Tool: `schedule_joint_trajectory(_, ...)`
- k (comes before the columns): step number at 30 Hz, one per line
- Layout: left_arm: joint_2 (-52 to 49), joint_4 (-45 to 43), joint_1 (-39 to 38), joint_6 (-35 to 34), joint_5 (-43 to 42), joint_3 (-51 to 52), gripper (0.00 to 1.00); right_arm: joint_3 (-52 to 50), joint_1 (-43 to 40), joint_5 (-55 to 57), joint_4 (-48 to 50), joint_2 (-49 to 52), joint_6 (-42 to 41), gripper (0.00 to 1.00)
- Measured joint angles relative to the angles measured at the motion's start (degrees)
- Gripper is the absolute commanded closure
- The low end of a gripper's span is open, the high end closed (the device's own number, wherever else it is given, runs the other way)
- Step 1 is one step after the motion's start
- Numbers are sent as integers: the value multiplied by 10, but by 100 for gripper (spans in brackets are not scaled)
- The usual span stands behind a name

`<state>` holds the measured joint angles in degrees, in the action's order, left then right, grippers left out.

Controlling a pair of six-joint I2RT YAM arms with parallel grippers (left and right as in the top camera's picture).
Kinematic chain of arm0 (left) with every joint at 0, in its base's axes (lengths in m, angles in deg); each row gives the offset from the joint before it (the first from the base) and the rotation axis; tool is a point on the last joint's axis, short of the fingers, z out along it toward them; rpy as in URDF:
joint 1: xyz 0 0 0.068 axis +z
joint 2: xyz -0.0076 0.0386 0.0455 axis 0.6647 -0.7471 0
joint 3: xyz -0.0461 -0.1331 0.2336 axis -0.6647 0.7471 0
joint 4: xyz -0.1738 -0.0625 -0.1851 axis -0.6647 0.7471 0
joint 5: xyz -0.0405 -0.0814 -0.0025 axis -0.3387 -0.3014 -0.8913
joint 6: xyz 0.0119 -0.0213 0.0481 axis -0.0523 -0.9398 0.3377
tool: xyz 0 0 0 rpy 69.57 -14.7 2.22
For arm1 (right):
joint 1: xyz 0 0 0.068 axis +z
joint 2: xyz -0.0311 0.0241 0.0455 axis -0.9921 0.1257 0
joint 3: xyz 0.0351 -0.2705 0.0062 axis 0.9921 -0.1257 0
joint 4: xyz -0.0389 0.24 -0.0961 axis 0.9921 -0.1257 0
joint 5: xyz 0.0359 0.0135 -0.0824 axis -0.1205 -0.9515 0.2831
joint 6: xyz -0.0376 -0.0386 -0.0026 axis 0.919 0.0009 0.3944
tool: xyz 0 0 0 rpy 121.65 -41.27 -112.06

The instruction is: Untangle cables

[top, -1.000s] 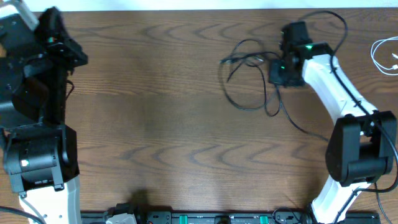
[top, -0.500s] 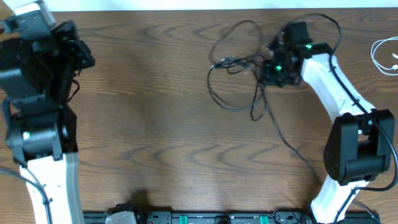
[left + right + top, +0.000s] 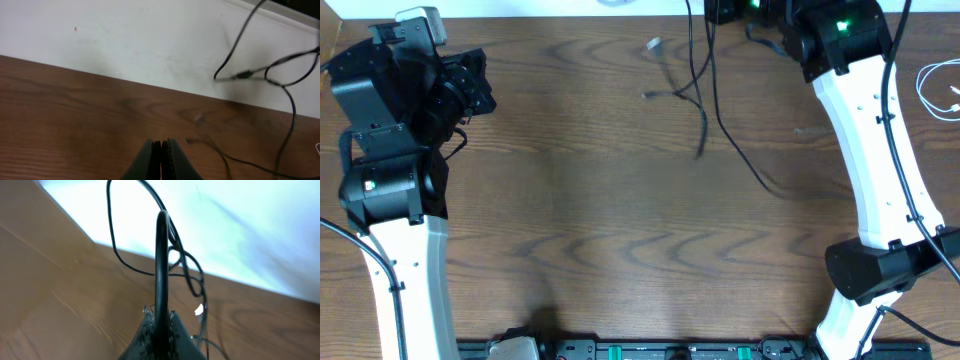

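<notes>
Thin black cables (image 3: 703,95) hang in loose strands from my right gripper (image 3: 735,10), which is raised at the table's far edge in the overhead view. In the right wrist view the right gripper (image 3: 159,314) is shut on a black cable (image 3: 160,260) that runs up between the fingers, with more loops behind. My left gripper (image 3: 480,95) is at the far left; in the left wrist view it (image 3: 161,146) is shut and empty above the wood. The hanging black cables (image 3: 270,75) show at that view's right. A white cable (image 3: 938,88) lies coiled at the far right edge.
The brown wooden table (image 3: 600,220) has a white wall or surface along its far edge (image 3: 125,45). The right arm's white links (image 3: 865,130) stretch across the right side. A black rail with connectors (image 3: 650,350) runs along the front edge.
My right gripper has risen and moved toward the far edge, lifting the black cables off the table so they hang in strands. My left arm has swung right and down.
</notes>
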<state>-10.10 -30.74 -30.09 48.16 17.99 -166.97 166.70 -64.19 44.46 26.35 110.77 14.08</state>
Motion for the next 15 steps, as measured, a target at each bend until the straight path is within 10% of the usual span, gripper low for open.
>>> schedule_joint_trajectory(8,0,33,0,0,-3,0,93,-10,18,17,-35,0,-125,84)
schedule_joint_trajectory(15,-3,63,-7,23,-25,0,92,-51,71,90,-144,0,-151,42)
